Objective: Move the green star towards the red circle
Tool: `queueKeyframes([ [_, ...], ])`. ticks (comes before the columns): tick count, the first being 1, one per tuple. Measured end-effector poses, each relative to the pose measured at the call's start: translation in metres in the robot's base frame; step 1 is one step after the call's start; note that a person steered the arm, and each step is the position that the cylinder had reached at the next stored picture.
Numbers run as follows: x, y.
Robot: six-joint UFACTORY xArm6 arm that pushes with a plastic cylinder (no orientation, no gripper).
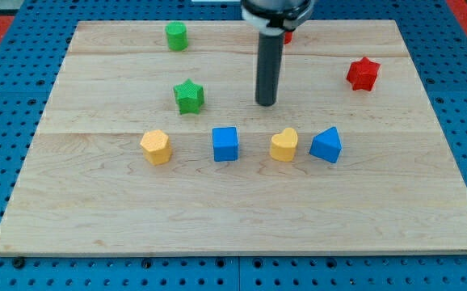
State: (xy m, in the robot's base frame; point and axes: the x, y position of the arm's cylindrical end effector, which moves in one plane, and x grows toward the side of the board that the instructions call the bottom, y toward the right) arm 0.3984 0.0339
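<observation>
A: Camera view first: where is my tip (266, 103)?

B: It rests on the pale wooden board of the counter (233, 210), above the view's middle, well to the right of the green star-shaped block (189, 96) and not touching it.

A: And the end effector, is it wide, narrow, or holding something?

B: It is a plain dark rod, so it holds nothing.

A: Where is the red circle?

B: A small red block (288, 35) peeks out behind the rod near the view's top; its shape I cannot tell.

A: What else lies about?

B: A green cylinder-like block (176, 35) sits at the top left and a red star-shaped block (363, 73) at the right. Below runs a row, left to right: a yellow hexagon block (156, 146), a blue cube (225, 144), a yellow heart-shaped block (283, 145), and a blue triangular block (326, 145)
</observation>
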Motion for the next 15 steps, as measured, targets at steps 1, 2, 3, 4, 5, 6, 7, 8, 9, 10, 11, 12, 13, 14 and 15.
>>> queueKeyframes([
  [1,0.029,-0.031],
  [2,0.015,-0.070],
  [3,0.007,-0.100],
  [4,0.023,-0.113],
  [5,-0.001,-0.133],
  [6,-0.030,-0.133],
  [7,-0.052,-0.133],
  [8,-0.067,-0.129],
  [9,-0.078,-0.123],
  [10,-0.087,-0.115],
  [11,-0.088,-0.104],
  [12,-0.088,-0.099],
  [13,-0.088,-0.091],
  [14,-0.088,-0.079],
  [15,-0.088,-0.065],
])
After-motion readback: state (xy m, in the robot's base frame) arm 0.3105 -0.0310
